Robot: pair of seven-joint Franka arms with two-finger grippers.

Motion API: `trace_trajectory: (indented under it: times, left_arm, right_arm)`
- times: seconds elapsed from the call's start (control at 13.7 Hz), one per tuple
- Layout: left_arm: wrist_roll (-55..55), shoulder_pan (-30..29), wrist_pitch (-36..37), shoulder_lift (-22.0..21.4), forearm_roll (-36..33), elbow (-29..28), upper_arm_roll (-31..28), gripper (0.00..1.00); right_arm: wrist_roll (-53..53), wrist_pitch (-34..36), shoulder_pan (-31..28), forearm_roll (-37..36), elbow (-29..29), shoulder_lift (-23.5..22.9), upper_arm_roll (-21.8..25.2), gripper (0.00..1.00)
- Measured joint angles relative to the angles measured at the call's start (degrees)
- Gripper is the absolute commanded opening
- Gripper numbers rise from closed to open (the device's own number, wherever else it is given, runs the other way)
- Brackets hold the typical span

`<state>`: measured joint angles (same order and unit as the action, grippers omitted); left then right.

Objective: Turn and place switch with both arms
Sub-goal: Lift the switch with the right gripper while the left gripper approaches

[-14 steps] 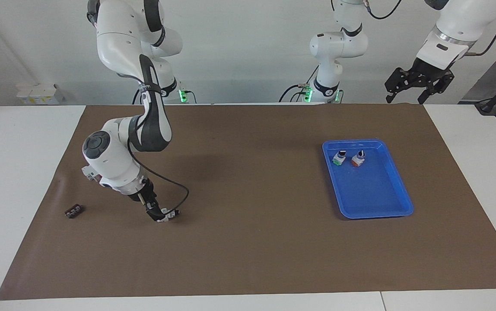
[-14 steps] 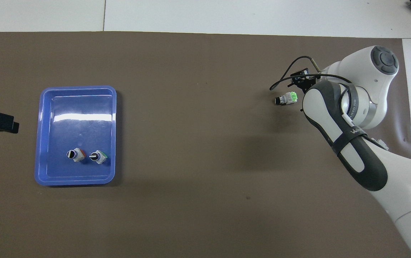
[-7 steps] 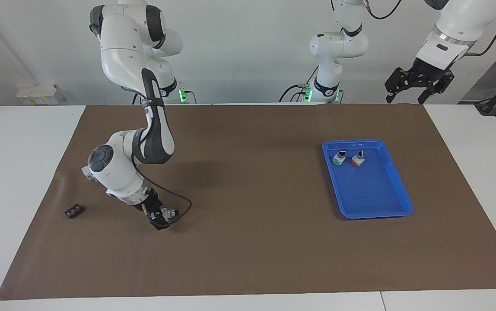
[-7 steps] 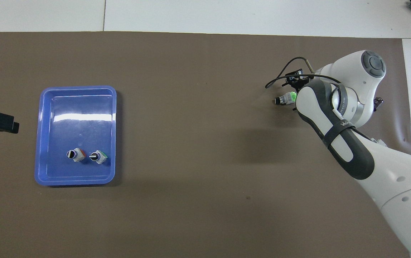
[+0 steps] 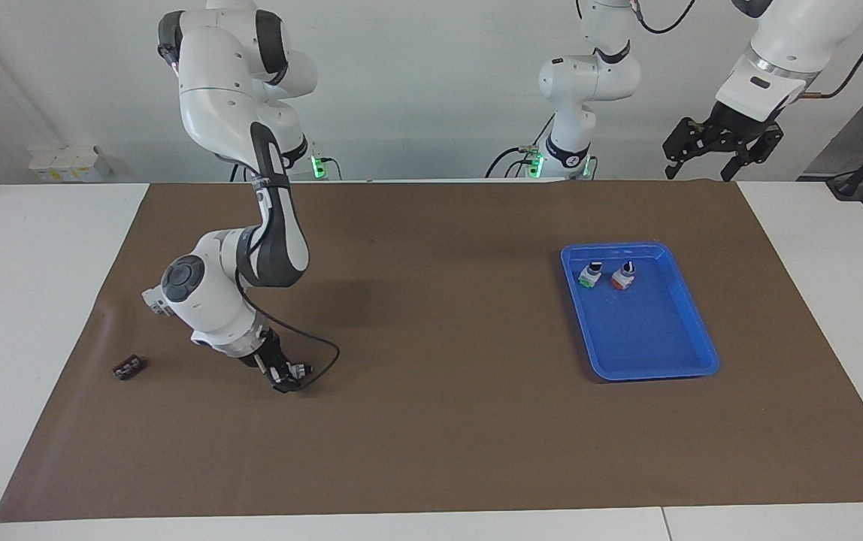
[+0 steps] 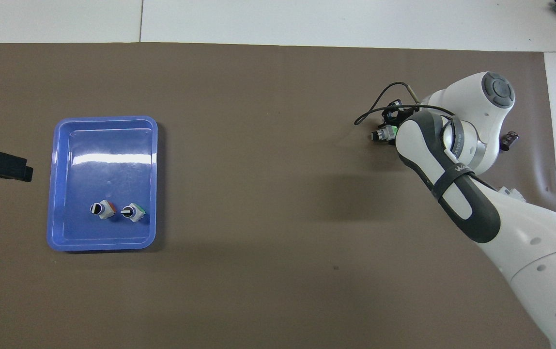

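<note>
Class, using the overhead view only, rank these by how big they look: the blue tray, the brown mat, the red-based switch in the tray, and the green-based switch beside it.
1. Brown mat
2. Blue tray
3. Red-based switch and green-based switch: they look alike, so no ranking between them.

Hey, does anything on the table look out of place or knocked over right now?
Mostly tidy. One small dark part lies alone on the brown mat toward the right arm's end. Two switches sit in the blue tray.
</note>
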<state>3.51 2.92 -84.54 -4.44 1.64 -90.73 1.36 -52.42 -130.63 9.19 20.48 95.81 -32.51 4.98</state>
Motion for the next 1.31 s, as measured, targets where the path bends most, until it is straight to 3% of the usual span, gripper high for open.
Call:
trace_trajectory:
  times: [0.44, 0.8, 1.31]
  left_arm:
    - [-0.3, 1.1, -3.2, -1.6, 0.3, -2.2, 0.8, 1.00]
    - [-8.6, -1.3, -4.3, -1.9, 15.8, -2.0, 0.0, 1.00]
    - [-51.7, 0.3, -18.7, -1.6, 24.8, -3.6, 2.6, 1.00]
  right_arm:
    - [-2.1, 9.1, 0.7, 10.7, -3.5, 2.8, -1.8, 0.00]
    - [-17.3, 10.3, 1.1, 17.7, -6.6, 6.3, -8.7, 0.00]
    - [-27.7, 10.2, 1.2, 28.6, -10.8, 7.5, -17.6, 0.00]
